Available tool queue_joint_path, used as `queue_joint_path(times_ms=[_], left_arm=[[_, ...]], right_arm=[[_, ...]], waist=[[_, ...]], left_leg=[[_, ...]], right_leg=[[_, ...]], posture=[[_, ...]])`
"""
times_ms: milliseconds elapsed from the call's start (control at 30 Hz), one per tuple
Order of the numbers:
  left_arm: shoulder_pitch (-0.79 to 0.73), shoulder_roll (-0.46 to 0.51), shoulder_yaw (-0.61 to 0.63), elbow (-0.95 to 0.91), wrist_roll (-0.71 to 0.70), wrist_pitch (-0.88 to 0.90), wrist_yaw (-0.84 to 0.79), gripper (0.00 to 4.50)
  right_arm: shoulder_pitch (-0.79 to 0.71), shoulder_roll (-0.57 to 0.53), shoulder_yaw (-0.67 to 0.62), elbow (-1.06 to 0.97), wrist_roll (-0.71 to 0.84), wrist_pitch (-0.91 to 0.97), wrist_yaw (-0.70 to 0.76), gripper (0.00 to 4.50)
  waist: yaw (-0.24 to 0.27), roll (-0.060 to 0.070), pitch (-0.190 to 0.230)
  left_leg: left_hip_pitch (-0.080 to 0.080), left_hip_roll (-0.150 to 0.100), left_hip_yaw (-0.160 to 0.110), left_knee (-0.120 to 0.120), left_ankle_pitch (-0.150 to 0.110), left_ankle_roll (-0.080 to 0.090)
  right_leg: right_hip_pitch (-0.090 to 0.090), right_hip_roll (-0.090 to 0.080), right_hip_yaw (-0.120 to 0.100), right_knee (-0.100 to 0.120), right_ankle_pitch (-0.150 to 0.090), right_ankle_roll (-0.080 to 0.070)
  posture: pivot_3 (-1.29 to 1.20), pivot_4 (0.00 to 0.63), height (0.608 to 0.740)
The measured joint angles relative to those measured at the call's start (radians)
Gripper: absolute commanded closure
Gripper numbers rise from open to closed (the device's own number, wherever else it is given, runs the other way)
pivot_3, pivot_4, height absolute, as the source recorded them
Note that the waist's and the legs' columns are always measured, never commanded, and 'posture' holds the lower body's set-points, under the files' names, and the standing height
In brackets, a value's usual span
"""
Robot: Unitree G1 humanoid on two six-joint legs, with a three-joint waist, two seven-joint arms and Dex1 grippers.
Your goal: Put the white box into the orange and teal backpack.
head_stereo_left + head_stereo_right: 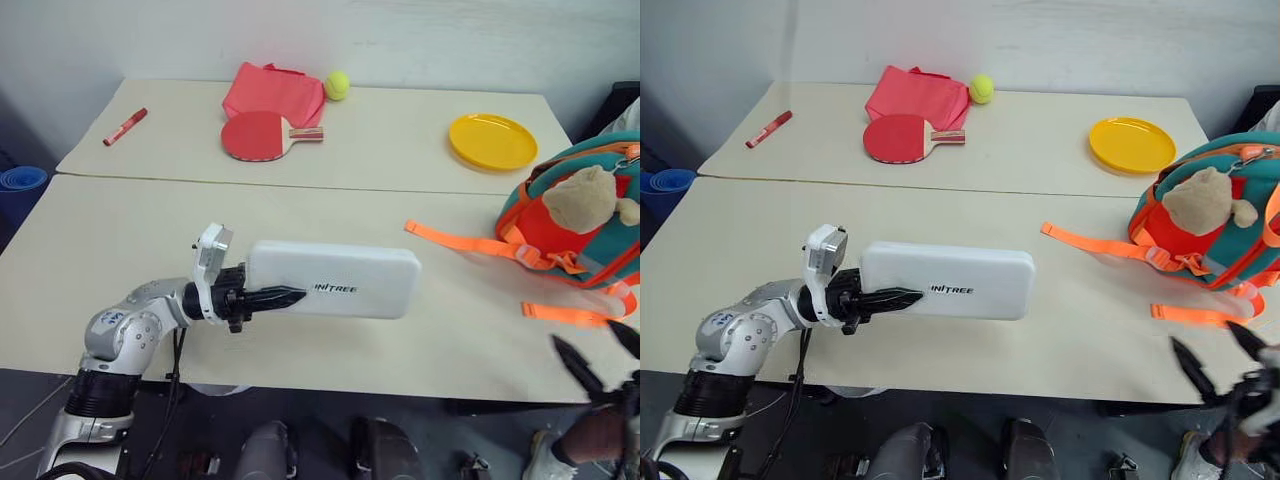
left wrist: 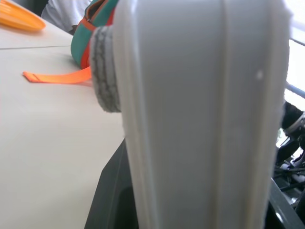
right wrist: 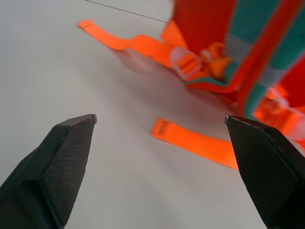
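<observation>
We see the left hand [image 1: 285, 297] clamped on the near end of the white box [image 1: 335, 280], one black finger lying across the box's front face beside its grey lettering. The hand points toward the robot's right and carries the box lengthwise over the front part of the near desk [image 1: 120, 260]; the box hangs clear above the desk surface. In the left wrist view the box [image 2: 200, 114] rises directly ahead of the camera.

The orange and teal backpack [image 1: 575, 205] stands at the right edge of the near desk, well apart from the box, with its tan plush bear [image 1: 590, 198] on the orange-red front panel. Its orange straps [image 1: 455, 240] trail across the desk toward the box without reaching it.

The right hand [image 1: 598, 362] sits low at the desk's front right corner, near the backpack, its two fingers spread wide apart and holding nothing. In the right wrist view those fingers [image 3: 59, 162] frame a loose strap end and the base of the backpack [image 3: 228, 43].

On the far desk lie a red marker [image 1: 125, 126], a red paddle [image 1: 262, 135], a red cloth bag [image 1: 275, 93], a yellow ball [image 1: 337, 85] and a yellow plate [image 1: 493, 141].
</observation>
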Motion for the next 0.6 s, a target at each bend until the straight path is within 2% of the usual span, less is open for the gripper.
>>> queue_joint_path(times_ms=[67, 233, 267, 333, 433, 600], left_arm=[[0.000, 0.008, -0.008, 0.006, 0.031, -0.024, -0.032, 3.18], [-0.002, 0.006, -0.040, 0.044, 0.097, -0.064, -0.088, 3.18], [-0.002, 0.007, -0.040, 0.048, 0.100, -0.067, -0.095, 3.18], [-0.001, 0.010, -0.038, 0.062, 0.102, -0.068, -0.111, 3.18], [0.014, 0.033, -0.036, 0.071, 0.103, -0.061, -0.137, 3.18], [0.025, 0.053, -0.014, 0.071, 0.101, -0.042, -0.144, 3.18]], right_arm=[[-0.044, -0.064, -0.036, 0.077, 0.013, 0.000, 0.028, 0.04], [-0.276, -0.277, -0.008, 0.357, -0.005, -0.014, 0.110, 0.04], [-0.324, -0.301, 0.012, 0.402, -0.010, -0.018, 0.129, 0.21], [-0.438, -0.330, 0.071, 0.481, -0.012, -0.017, 0.157, 0.59], [-0.594, -0.340, 0.173, 0.534, -0.002, 0.025, 0.201, 1.59], [-0.702, -0.327, 0.277, 0.576, -0.009, 0.041, 0.242, 3.29]], waist=[[-0.008, 0.000, 0.000], [-0.020, 0.001, 0.001], [-0.018, 0.001, 0.001], [-0.021, 0.001, 0.001], [-0.022, 0.002, 0.002], [-0.016, 0.002, 0.002]], left_leg=[[0.000, 0.000, 0.000, 0.000, 0.002, 0.005], [0.000, 0.000, 0.000, 0.001, 0.004, 0.009], [0.000, 0.000, -0.001, 0.001, 0.005, 0.008], [0.000, 0.000, -0.001, 0.001, 0.005, 0.008], [0.000, 0.000, -0.001, 0.001, 0.006, 0.007], [-0.001, 0.000, -0.002, 0.003, 0.006, 0.007]], right_leg=[[0.000, 0.000, -0.001, 0.000, 0.000, 0.000], [0.001, -0.001, -0.002, 0.000, 0.001, 0.001], [0.001, 0.000, -0.003, 0.000, 0.001, 0.001], [0.001, 0.000, -0.003, 0.001, 0.001, 0.001], [0.001, 0.000, -0.003, 0.002, 0.001, 0.001], [0.001, -0.001, -0.005, 0.003, 0.000, 0.001]], posture=[[0.00, 0.150, 0.740], [0.00, 0.150, 0.740], [0.00, 0.150, 0.740], [0.00, 0.150, 0.740], [0.00, 0.150, 0.740], [0.00, 0.150, 0.740]])
